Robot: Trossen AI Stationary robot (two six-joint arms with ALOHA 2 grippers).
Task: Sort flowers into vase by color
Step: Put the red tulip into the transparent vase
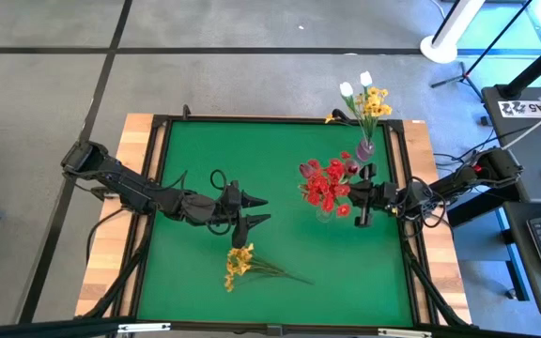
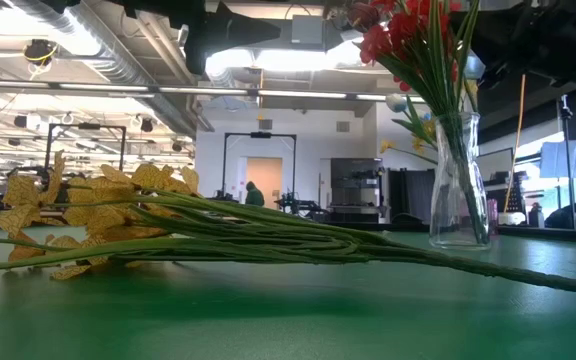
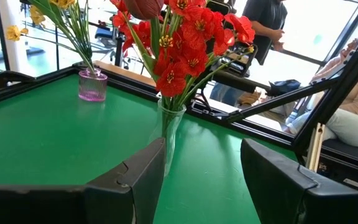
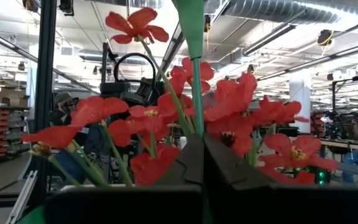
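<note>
Green felt covers the surface (image 1: 205, 150), soft and matte under glossy plastic stems. My right gripper (image 1: 364, 197), at three o'clock, is clamped on a thin green stem (image 4: 196, 93), steadying it beside the red flowers (image 1: 327, 185) in their clear glass vase (image 2: 455, 185). My left gripper (image 1: 256, 211) hangs spread apart near centre. Yellow sprays (image 1: 239, 265) lie flat at six o'clock, unsorted. A pink vase (image 1: 365, 147) holds white tulips (image 1: 355, 84) at one o'clock.
</note>
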